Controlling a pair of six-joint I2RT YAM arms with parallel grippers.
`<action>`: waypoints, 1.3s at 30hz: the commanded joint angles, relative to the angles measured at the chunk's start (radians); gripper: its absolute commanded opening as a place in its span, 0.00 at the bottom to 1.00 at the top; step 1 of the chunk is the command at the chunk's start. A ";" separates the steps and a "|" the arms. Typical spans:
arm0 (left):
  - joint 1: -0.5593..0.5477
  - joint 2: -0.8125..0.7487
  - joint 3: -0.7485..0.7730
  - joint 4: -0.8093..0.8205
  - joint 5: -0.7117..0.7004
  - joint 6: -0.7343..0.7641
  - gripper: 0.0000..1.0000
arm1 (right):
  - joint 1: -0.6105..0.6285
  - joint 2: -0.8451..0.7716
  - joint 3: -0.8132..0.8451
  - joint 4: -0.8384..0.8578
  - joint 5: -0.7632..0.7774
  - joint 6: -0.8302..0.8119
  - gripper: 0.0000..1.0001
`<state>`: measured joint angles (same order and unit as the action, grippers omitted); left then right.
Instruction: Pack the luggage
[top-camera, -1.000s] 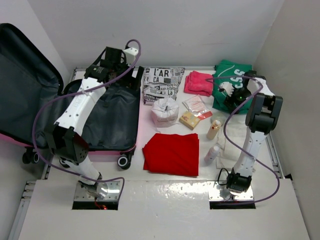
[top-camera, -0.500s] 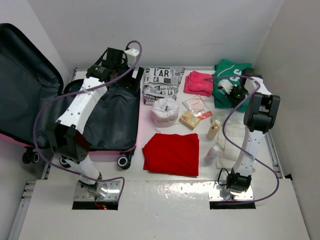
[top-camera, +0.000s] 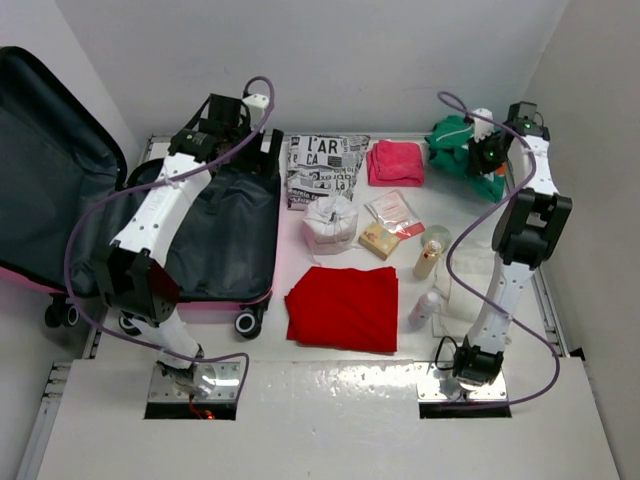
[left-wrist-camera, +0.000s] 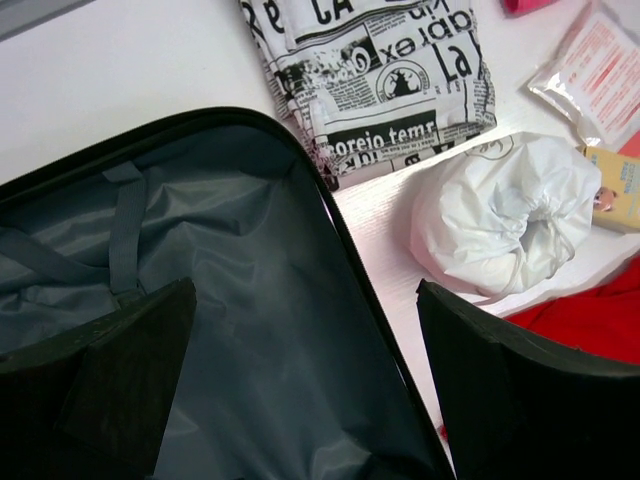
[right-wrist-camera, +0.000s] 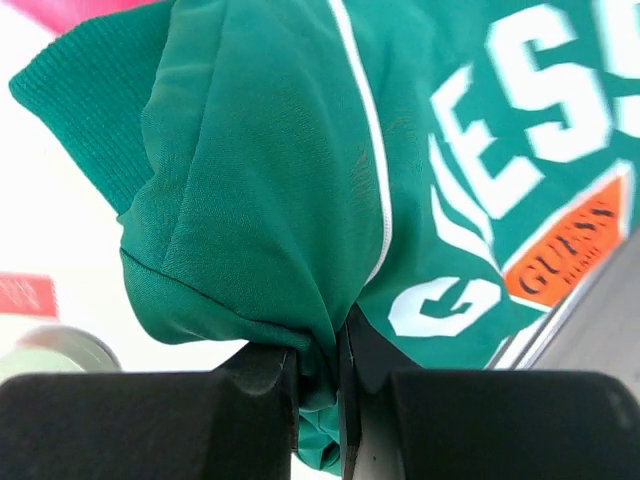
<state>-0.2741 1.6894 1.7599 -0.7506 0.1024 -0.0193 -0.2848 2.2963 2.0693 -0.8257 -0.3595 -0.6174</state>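
The luggage (top-camera: 205, 304), a pink suitcase with dark grey lining (left-wrist-camera: 250, 330), lies open at the left with its lid (top-camera: 45, 130) raised. My left gripper (top-camera: 268, 155) hovers over the case's far right corner, and its jaws (left-wrist-camera: 305, 300) stand wide open with nothing between them. At the back right, my right gripper (top-camera: 483, 152) is shut on a green printed garment (top-camera: 455, 135). A fold of that green fabric (right-wrist-camera: 280, 180) is pinched between its fingers (right-wrist-camera: 320, 365), and the garment hangs bunched above the table.
Beside the case lie a newsprint pouch (top-camera: 325, 165), a white bundle (top-camera: 330, 222), a pink towel (top-camera: 395, 162) and a red cloth (top-camera: 345, 305). A sachet (top-camera: 392, 208), a yellow box (top-camera: 380, 240) and two small bottles (top-camera: 428, 260) sit right of centre.
My right gripper has shut on the green garment and lifted it up toward the back right, bunching it. The left gripper has barely moved.
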 joint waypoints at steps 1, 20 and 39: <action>0.038 0.007 0.006 0.034 0.043 -0.062 0.96 | -0.016 -0.086 0.064 0.138 -0.088 0.223 0.00; 0.159 -0.063 -0.077 0.043 0.092 -0.100 0.96 | 0.137 -0.028 0.227 0.629 -0.101 1.076 0.00; 0.372 -0.280 -0.263 0.043 0.120 -0.131 0.96 | 0.487 -0.083 0.227 0.939 -0.073 1.187 0.00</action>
<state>0.0597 1.4761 1.5230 -0.7170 0.2028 -0.1261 0.1329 2.2879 2.2425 -0.0795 -0.3973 0.5549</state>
